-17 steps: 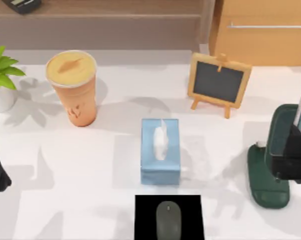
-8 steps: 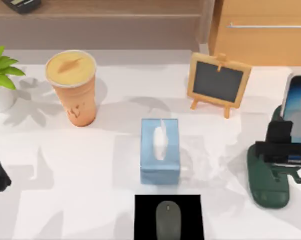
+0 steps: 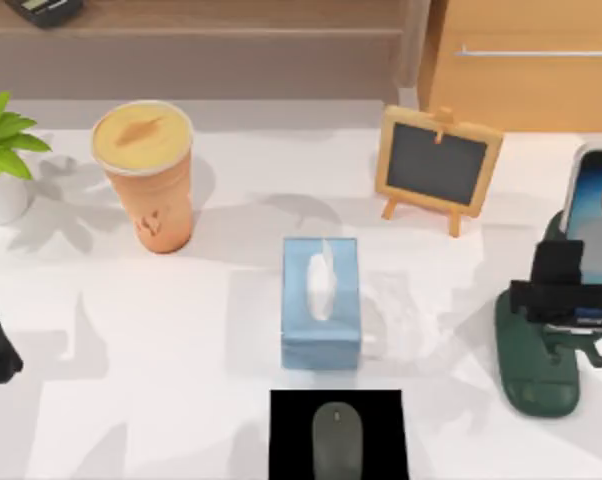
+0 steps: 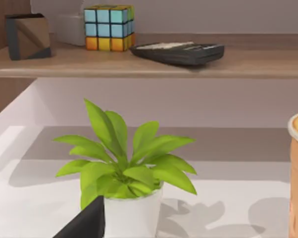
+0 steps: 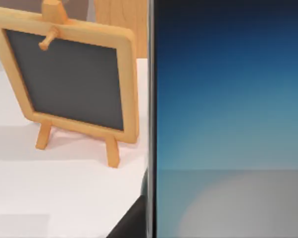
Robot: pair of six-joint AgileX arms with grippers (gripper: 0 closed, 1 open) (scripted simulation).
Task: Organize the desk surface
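Desk surface (image 3: 181,330) tidying is proceeding: right gripper (image 3: 566,300) is clamping the phone (image 3: 593,215) over the green stand (image 3: 537,370), needing careful seating; left arm parked.

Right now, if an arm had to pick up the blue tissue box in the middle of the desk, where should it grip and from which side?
Probably from straight above, fingers closing across the tissue box's two long side walls. It lies flat with its narrow width running left to right, and the desk is bare on both of those sides. The tissue sticking up along its middle is soft, so grip the walls.
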